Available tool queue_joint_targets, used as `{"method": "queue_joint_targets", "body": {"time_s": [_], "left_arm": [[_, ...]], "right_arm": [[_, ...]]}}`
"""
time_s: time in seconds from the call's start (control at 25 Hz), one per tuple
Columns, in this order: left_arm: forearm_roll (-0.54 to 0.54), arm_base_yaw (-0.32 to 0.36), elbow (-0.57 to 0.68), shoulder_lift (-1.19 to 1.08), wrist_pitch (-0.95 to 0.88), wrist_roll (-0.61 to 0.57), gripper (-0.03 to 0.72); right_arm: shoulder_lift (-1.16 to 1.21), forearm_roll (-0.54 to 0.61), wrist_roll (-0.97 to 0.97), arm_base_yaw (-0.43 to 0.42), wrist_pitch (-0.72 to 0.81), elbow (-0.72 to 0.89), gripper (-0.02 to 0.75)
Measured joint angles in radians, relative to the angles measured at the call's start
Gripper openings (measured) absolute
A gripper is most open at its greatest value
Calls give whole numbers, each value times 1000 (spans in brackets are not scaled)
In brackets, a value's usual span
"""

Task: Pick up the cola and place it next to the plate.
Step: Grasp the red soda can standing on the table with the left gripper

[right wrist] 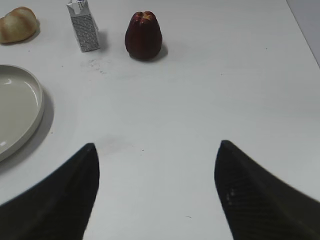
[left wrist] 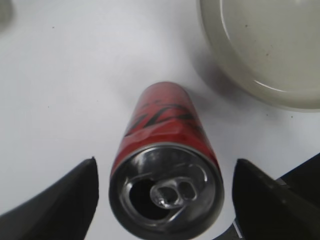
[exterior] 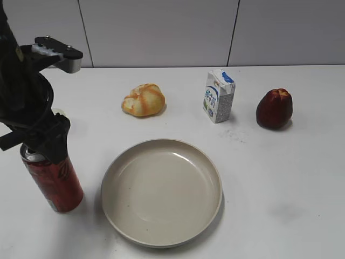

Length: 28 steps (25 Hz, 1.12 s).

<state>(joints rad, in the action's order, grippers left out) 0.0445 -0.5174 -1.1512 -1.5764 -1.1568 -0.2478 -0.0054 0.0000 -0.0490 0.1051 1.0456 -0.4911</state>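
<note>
Left gripper (left wrist: 165, 200) hangs directly above the cola (left wrist: 165, 175), its fingers (left wrist: 55, 200) spread wide on either side of the can's silver top with clear gaps, holding nothing. Upright on the table (exterior: 280, 178), the cola (exterior: 54, 181) stands just left of the plate (exterior: 161, 191), apart from its rim. Right gripper (right wrist: 157, 195) is also spread wide and empty over bare table.
</note>
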Motion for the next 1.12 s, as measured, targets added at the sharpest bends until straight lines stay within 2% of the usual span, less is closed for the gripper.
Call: {"method": "queue_joint_targets", "body": {"time_s": [0.48, 0.8, 1.12], "left_arm": [[15, 0, 0, -40, -7, 4, 627], [15, 0, 0, -40, -42, 18, 531], [3, 0, -7, -40, -47, 22, 528]], "right_arm": [[0, 0, 0, 0, 0, 0, 575], [0, 0, 0, 0, 0, 0, 575], [0, 0, 0, 0, 0, 0, 575]]}}
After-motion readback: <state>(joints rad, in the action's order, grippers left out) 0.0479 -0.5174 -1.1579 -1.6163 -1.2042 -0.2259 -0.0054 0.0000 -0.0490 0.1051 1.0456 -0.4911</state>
